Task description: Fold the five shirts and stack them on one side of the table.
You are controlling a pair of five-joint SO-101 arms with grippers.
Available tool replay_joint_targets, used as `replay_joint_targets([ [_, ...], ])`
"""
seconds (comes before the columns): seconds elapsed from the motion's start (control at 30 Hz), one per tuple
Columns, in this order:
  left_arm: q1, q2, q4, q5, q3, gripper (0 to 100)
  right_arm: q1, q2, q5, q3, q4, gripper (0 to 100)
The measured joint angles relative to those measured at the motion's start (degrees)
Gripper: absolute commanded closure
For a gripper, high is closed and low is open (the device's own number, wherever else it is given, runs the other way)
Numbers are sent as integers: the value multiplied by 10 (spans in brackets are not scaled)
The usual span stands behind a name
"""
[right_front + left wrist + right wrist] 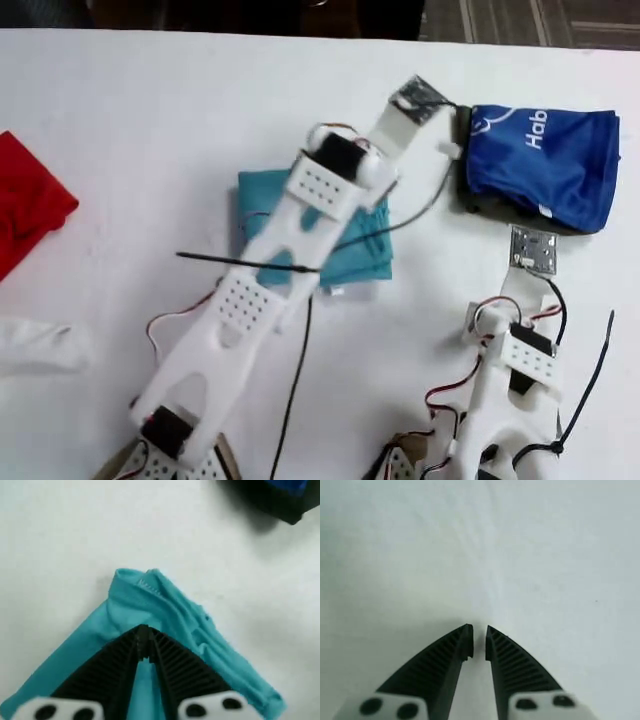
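Teal shirt (365, 255): folded into a rough rectangle, mid-table, lying under the left arm. Soft, light, limp cloth. Expect it to sag and come unfolded if you lift one layer only, and to slide readily on the smooth table (150, 120). Judgement: take it at a folded edge and pinch all layers together, not the rumpled corner. Left gripper (143, 637): tips closed together directly over the shirt, close to its wrinkled corner; you cannot tell whether any fabric is caught between them. Blue shirt (540, 160): folded, far right, apart from the teal one, and probably the start of your stack. Right gripper (479, 635): narrow slit between the tips, holding nothing, above bare table. Red shirt (25, 210) and white shirt (35, 345): at the left edge.
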Motion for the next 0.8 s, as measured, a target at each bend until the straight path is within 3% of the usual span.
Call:
replay_joint_targets([
  [0.17, -73, -7, 32, 0, 0, 975, -3, 0, 0, -3, 2, 981],
  [0.3, -136, 9, 32, 2, 1, 975, -54, 0, 0, -75, 84, 974],
  [0.53, -196, 81, 19, 3, 3, 975, -240, 0, 0, -270, 240, 971],
  [0.8, -197, 88, 18, 3, 3, 975, -444, 16, 0, -300, 217, 972],
])
